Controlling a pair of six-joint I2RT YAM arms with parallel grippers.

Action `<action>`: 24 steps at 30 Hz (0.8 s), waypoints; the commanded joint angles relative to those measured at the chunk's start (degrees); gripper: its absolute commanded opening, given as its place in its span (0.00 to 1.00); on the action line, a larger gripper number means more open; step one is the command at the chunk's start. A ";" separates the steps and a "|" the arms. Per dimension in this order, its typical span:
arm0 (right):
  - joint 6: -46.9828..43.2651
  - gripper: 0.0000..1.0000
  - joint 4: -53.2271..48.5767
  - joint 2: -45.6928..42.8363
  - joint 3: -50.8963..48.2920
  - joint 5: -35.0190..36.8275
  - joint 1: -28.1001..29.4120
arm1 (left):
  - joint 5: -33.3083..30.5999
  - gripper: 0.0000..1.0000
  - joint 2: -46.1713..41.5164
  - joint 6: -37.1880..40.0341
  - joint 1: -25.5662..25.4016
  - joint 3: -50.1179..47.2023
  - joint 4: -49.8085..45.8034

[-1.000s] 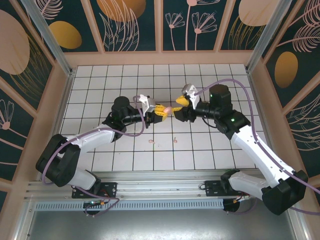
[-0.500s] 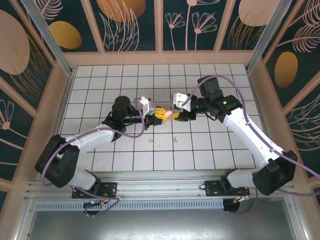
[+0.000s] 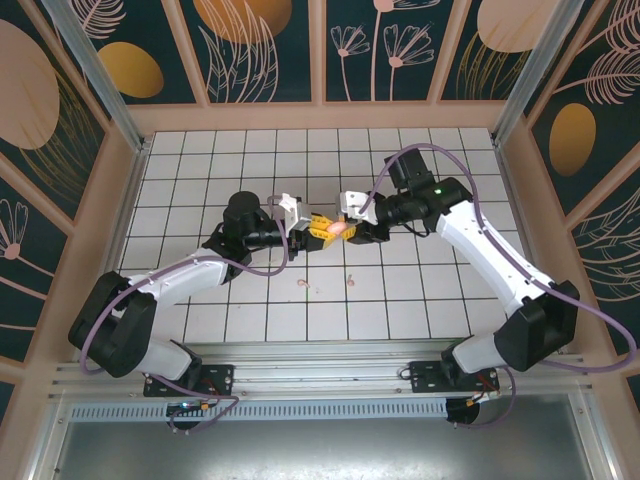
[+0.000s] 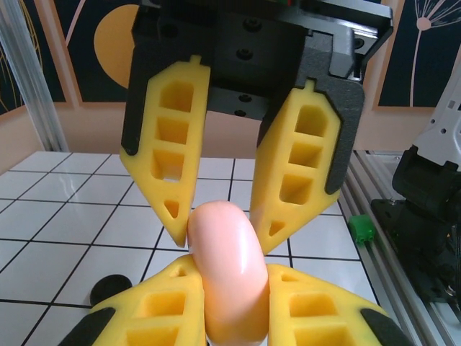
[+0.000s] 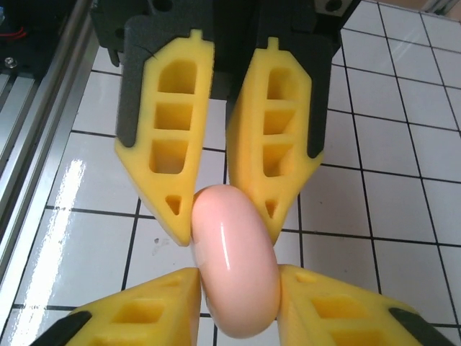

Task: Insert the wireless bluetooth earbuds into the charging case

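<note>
A smooth pale pink oval charging case [image 3: 338, 228] hangs above the middle of the tiled table, held between both grippers. My left gripper [image 3: 320, 229] is shut on its near end, and the yellow fingers [image 4: 144, 310] press both sides of the charging case [image 4: 229, 274]. From the other side, my right gripper [image 3: 353, 228] has its fingers [image 5: 331, 306] against both flanks of the charging case [image 5: 235, 267]. In the left wrist view the right gripper [image 4: 225, 229] pinches the far end with its tips. Two pale pink earbuds [image 3: 303, 285] [image 3: 350, 281] lie on the tiles in front of the grippers.
The white grid table [image 3: 200, 180] is fenced by a wooden rim [image 3: 320, 118] and aluminium posts. A small dark thing [image 4: 108, 288] sits on the tiles under my left gripper. A green part [image 4: 362, 227] sits on the front rail.
The right arm lowered and turned its gripper at the case, with its fingers closing on it. The left gripper kept its hold and barely moved.
</note>
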 commanded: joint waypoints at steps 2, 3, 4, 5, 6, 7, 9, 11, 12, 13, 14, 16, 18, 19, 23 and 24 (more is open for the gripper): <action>-1.89 0.25 -3.26 0.77 2.14 -2.77 -0.17 | 1.60 0.16 -1.31 1.09 -0.08 1.88 0.47; -2.22 0.21 -3.36 0.76 2.20 -2.95 -0.18 | 1.51 0.16 -1.25 1.06 -0.08 1.95 0.43; -2.33 0.16 -3.29 0.64 2.22 -2.99 -0.17 | 1.49 0.16 -1.28 1.00 -0.06 1.93 0.38; -2.48 0.13 -3.12 0.53 2.14 -3.11 -0.21 | 1.39 0.17 -1.24 1.01 -0.12 1.90 0.33; -2.51 0.12 -2.95 0.29 2.03 -3.17 -0.23 | 1.03 0.21 -1.25 0.96 -0.12 1.87 0.29; -2.52 0.12 -2.73 -0.05 1.85 -3.17 -0.27 | 0.70 0.27 -1.24 1.04 -0.10 1.81 0.29; -2.51 0.12 -2.41 -0.73 1.29 -3.41 -0.65 | 0.14 0.36 -1.30 1.36 -0.12 1.75 -0.05; -2.36 0.12 -2.36 -1.31 0.79 -3.91 -1.36 | -0.09 0.42 -1.30 1.49 -0.12 1.56 -0.19; -2.19 0.12 -2.13 -1.64 0.47 -4.25 -1.65 | -0.05 0.42 -1.22 1.49 -0.11 1.57 -0.23; -1.95 0.12 -1.83 -1.94 0.30 -4.57 -1.89 | 0.00 0.42 -1.11 1.48 -0.12 1.59 -0.32; -1.76 0.12 -1.39 -2.19 -0.11 -4.98 -2.07 | 0.14 0.42 -0.94 1.45 -0.11 1.57 -0.29; -1.31 0.12 -0.55 -2.70 -0.56 -5.68 -2.16 | 0.31 0.42 -0.77 1.36 -0.07 1.61 -0.22; -0.85 0.12 0.46 -3.07 -0.76 -6.31 -2.28 | 0.34 0.42 -0.76 1.45 -0.07 1.55 -0.23; -0.69 0.12 0.70 -3.10 -0.77 -6.50 -2.35 | 0.35 0.42 -0.64 1.41 -0.12 1.58 -0.32; 0.07 0.12 1.87 -3.10 -0.72 -7.71 -2.40 | 0.65 0.42 -0.64 1.42 -0.11 1.61 -0.23; 0.28 0.12 2.20 -3.09 -0.72 -8.04 -2.41 | 0.70 0.41 -0.69 1.48 -0.08 1.60 -0.23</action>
